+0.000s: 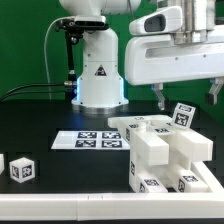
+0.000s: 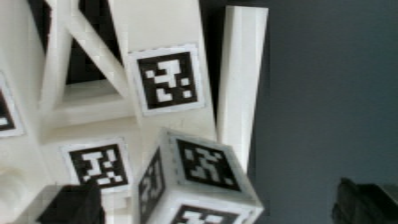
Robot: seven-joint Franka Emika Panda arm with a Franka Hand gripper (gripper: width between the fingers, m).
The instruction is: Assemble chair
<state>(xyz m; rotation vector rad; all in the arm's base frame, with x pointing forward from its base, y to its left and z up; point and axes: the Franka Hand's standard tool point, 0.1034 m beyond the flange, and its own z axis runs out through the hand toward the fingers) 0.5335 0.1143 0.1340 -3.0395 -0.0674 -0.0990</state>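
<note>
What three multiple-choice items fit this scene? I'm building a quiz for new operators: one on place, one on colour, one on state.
1. Where on the table is the lone tagged cube? A the exterior view's left; B its right; C its middle.
2. The table's colour? A white; B black; C brown.
3. The gripper is: A shut; B out of view; C open.
Answers: A, it sits alone there; B, the surface is dark; C, its jaws stand wide apart.
</note>
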